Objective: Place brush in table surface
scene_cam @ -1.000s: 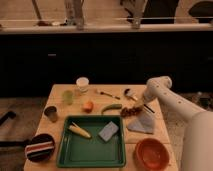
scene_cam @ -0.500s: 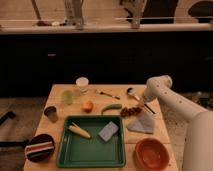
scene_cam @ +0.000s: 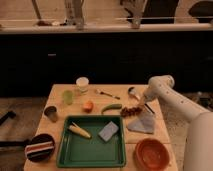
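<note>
gripper: we're seeing the gripper point(scene_cam: 143, 103) down low near the right edge of the table surface point(scene_cam: 116, 88), at the end of the white arm point(scene_cam: 172, 100) that is reaching in from the right.
fingers: we're reading them as pressed together, pinching the thin dark handle of the brush point(scene_cam: 134, 92).
brush: it's lying on the tabletop toward the far right corner. The round whitish head is pointing to the far edge, and the handle is running back toward the right edge under the gripper.
beside the grip: a reddish-brown cluster point(scene_cam: 131, 111) is sitting just near-left of the gripper. A grey cloth point(scene_cam: 142, 124) is lying just nearer than that.
middle: a green chilli point(scene_cam: 111, 107) is lying left of the cluster, with an orange fruit point(scene_cam: 88, 105) further left. A small utensil point(scene_cam: 106, 93) is lying closer to the far edge.
far left: a white cup point(scene_cam: 82, 84) is standing by the far edge, a green cup point(scene_cam: 68, 96) just nearer and left of it, and a dark cup point(scene_cam: 50, 112) by the left edge.
tray: a green tray point(scene_cam: 90, 159) is sitting at the near edge, holding a corn cob point(scene_cam: 79, 131) and a blue-grey sponge point(scene_cam: 108, 131).
near corners: an orange bowl point(scene_cam: 151, 154) is sitting at the right one, and a dark bowl point(scene_cam: 40, 148) with striped contents at the left.
</note>
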`<state>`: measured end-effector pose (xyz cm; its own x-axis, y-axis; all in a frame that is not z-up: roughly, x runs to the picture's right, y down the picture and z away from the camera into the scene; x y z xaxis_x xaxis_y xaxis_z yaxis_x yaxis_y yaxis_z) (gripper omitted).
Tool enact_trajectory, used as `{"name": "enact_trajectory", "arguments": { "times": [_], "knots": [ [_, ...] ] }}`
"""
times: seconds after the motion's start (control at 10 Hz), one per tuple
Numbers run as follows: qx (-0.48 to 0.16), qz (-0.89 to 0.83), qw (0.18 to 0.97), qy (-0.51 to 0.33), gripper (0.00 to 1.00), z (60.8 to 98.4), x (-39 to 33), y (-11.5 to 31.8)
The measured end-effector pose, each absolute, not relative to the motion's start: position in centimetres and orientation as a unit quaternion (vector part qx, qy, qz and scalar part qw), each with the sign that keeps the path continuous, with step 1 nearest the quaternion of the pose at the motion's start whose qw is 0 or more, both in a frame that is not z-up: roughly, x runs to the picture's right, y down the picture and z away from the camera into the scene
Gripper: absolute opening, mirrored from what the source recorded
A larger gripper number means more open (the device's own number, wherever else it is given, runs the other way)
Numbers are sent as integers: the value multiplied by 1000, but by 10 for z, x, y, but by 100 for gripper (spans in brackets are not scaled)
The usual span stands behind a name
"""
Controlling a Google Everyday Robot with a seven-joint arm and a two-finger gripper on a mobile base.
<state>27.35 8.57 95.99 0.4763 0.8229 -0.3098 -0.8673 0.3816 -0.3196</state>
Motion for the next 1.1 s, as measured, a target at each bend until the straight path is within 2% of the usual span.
{"name": "enact_trajectory", "arguments": {
  "times": [1.1],
  "knots": [
    [-211,513,828,-85,0,887,247,18]
  ]
}}
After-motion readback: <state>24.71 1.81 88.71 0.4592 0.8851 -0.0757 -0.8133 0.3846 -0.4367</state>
